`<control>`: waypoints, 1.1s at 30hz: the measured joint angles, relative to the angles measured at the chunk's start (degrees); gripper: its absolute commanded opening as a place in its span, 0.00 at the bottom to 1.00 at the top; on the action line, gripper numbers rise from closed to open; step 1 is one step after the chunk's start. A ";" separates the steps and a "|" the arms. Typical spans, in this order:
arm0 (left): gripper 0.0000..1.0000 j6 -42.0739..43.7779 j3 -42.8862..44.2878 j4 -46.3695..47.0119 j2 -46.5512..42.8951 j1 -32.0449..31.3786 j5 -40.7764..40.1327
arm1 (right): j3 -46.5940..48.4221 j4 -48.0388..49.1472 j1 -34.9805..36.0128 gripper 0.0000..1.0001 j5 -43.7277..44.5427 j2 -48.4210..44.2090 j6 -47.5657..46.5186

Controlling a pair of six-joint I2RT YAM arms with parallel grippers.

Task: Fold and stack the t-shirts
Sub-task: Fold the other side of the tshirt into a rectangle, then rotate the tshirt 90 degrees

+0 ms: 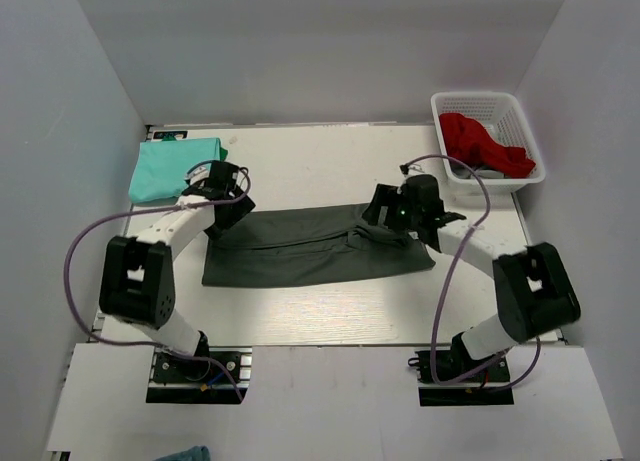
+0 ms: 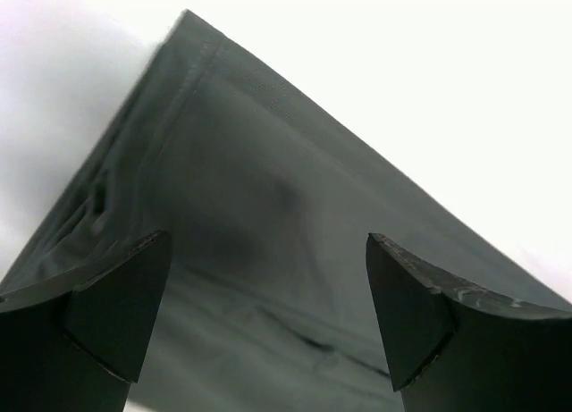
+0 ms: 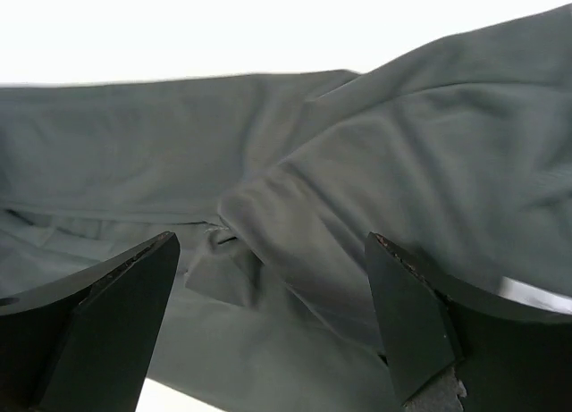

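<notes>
The dark charcoal t-shirt (image 1: 300,249) lies folded into a long band across the middle of the table. The mint-turquoise t-shirt (image 1: 170,169) lies folded at the back left. My left gripper (image 1: 228,213) is open over the charcoal shirt's left end, with the cloth (image 2: 268,251) between its fingers (image 2: 116,305) but not pinched. My right gripper (image 1: 385,221) is open over the shirt's right end, where a fold of the cloth (image 3: 295,224) bunches between its fingers (image 3: 411,314).
A white basket (image 1: 515,111) at the back right holds a red cloth (image 1: 480,141). White walls close in the table at the left, back and right. A bit of teal cloth (image 1: 185,453) shows at the bottom edge.
</notes>
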 measured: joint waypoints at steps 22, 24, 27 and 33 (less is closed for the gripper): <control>1.00 -3.52 -0.63 -6.78 9.01 0.33 -7.39 | -10.40 -12.83 4.87 0.89 -1.46 -8.24 -1.90; 1.00 -3.69 -0.63 -6.99 9.01 0.33 -7.52 | -10.78 -15.41 4.87 0.90 -0.55 -10.10 -2.29; 1.00 -3.76 -0.68 -7.13 8.96 0.33 -7.58 | -10.60 -17.09 4.87 0.90 0.13 -13.70 -3.28; 1.00 -3.93 -2.84 -6.97 7.10 0.33 -7.72 | -6.45 -15.67 4.98 0.90 -0.74 -15.50 -2.99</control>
